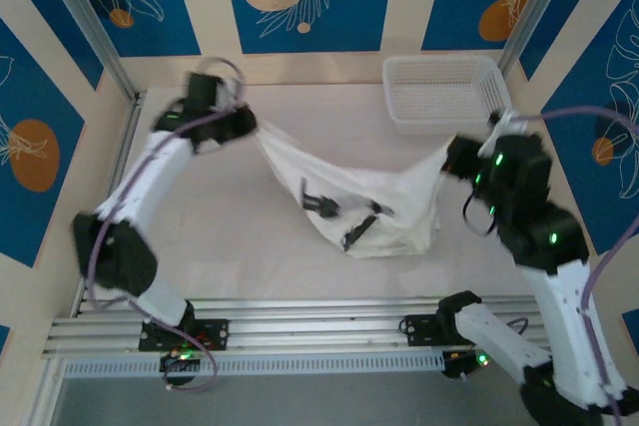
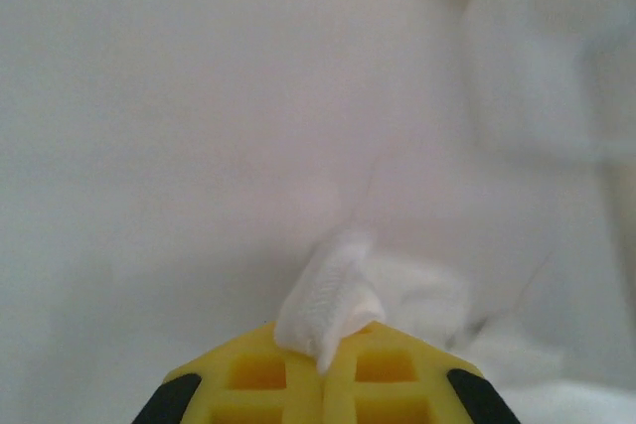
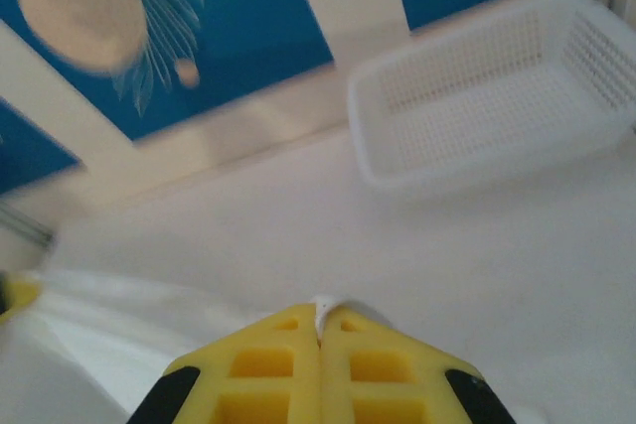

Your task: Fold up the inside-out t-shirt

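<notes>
Both pairs of jaws are clamped shut on cloth. The left gripper (image 1: 246, 127) (image 2: 323, 347) pinches a ribbed fold of the white, wrinkled soft-cloth t-shirt (image 1: 384, 197) (image 2: 333, 285) with a black and grey print, and the right gripper (image 1: 456, 157) (image 3: 319, 321) holds a sliver of its opposite edge. The shirt spans the middle of the pale tabletop (image 1: 220, 246), stretched between the grippers and sagging toward the near side. The white plastic mesh basket (image 1: 439, 123) (image 3: 467, 168) sits at the far right, apart from the shirt.
</notes>
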Action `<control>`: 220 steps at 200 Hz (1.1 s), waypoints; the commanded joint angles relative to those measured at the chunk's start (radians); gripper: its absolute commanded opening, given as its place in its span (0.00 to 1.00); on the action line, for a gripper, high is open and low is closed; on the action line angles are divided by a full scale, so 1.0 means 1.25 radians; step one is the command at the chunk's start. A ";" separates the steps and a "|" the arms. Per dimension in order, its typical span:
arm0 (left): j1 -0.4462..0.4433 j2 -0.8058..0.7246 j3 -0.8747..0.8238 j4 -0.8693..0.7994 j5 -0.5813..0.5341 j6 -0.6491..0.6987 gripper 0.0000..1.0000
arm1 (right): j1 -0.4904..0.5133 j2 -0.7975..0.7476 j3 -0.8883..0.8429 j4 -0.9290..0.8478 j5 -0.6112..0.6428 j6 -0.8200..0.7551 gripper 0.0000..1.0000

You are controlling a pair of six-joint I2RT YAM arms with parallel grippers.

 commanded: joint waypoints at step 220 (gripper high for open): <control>-0.137 -0.366 -0.512 -0.099 -0.231 -0.051 0.46 | -0.221 -0.180 -0.539 0.132 -0.618 0.157 0.00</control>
